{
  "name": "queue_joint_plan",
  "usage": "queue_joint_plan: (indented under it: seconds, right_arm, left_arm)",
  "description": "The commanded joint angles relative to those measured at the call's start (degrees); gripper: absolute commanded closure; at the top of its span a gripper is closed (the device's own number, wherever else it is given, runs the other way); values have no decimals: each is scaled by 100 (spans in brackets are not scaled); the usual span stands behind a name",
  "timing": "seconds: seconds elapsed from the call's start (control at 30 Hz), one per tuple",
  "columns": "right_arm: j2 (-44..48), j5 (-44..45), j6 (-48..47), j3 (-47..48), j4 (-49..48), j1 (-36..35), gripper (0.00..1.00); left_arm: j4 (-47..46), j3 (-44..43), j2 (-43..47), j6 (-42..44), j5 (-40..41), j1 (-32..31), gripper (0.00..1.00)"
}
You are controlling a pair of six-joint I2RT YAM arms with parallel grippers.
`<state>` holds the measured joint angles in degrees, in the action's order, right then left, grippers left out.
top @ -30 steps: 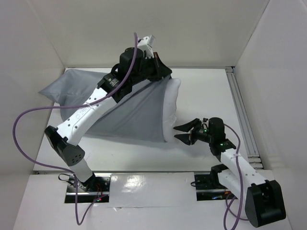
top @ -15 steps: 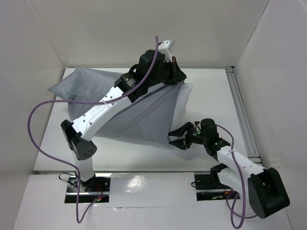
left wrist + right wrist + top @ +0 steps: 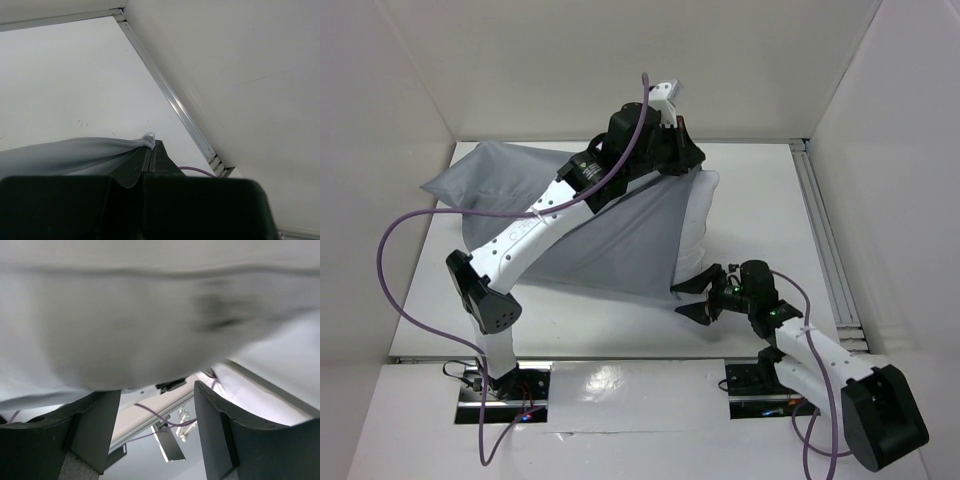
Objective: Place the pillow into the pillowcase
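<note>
Fingers (image 3: 161, 162) of my left gripper (image 3: 688, 165) pinch the grey pillowcase (image 3: 620, 235) rim. My right gripper (image 3: 686, 300) gapes beside the pillow (image 3: 699, 215), which pokes from the case on a white table (image 3: 760, 200) between white walls (image 3: 620, 60).

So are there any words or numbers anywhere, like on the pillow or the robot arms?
No words or numbers can be read.
On the left arm: a faint grey mark on its white part, too small and blurred to read.
On the pillow and pillowcase: no writing shows.
</note>
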<state>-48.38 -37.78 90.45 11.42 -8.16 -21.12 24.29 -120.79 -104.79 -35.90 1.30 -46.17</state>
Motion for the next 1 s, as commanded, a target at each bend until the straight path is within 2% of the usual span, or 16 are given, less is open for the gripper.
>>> queue_joint_plan:
  seconds: [0.0,0.17,0.47,0.63,0.77,0.83,0.97]
  right_arm:
    - [-109,157,104,-263,-334,-50,32]
    - [-339,288,165,-263,-353,-50,32]
    - [706,974,1175,-868,-458,-50,32]
    - [1111,1185,1343,-1001,-501,-50,32]
    - [296,1080,1037,-783,-976,-50,38]
    - [-424,957,869,-598,-1143,-111,42]
    - [-1155,869,816,-316,-1802,-593,51]
  left_arm:
    - [-654,-261,363,162,63,-6,100]
    - [-707,-208,485,162,116,-6,100]
    - [-707,-41,644,215,222,-6,100]
    - [-707,11,644,215,222,-6,100]
    - [-759,12,697,215,222,-6,100]
    - [-812,12,697,163,222,-6,100]
    - [-812,12,697,162,169,-6,100]
